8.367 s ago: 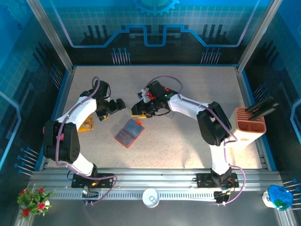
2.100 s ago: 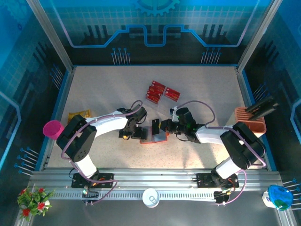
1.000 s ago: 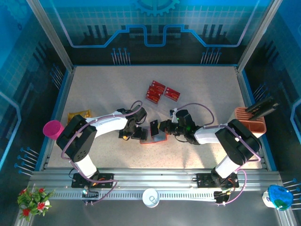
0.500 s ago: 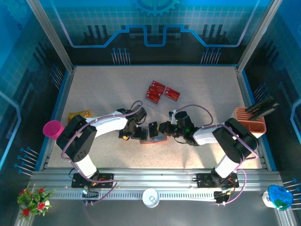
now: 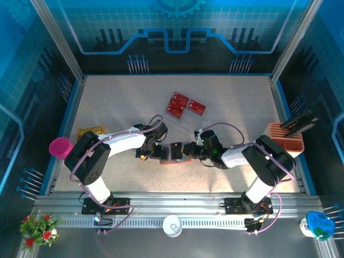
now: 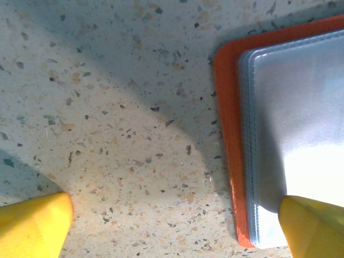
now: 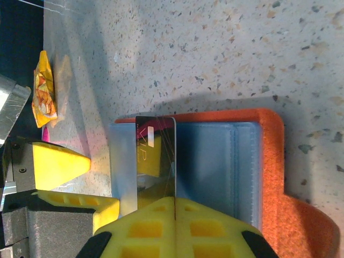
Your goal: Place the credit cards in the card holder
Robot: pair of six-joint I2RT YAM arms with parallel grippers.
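Right wrist: right tool (image 7: 174,207) clamps dark card (image 7: 156,156) over card holder (image 7: 269,161) edge; left tool (image 6: 173,226) spread apart.

We look down on a pale speckled table (image 5: 118,102), stone-like, with dark and tan flecks, bordered by a thin blue edge strip (image 5: 177,74). Behind it rises a blue back wall (image 5: 226,27) printed with a fine grid, a lighter circuit-style outline and a gear motif (image 5: 177,5) (its upper part runs out of view). Slanted aluminium posts (image 5: 56,40) stand at the two far corners, and blue side panels (image 5: 21,80) close in on the left and right. Along the near edge runs a grooved aluminium rail (image 5: 177,207). Light falls from above, fairly even. In the left wrist view we see soft grey shadows across the speckle beside a brighter patch.
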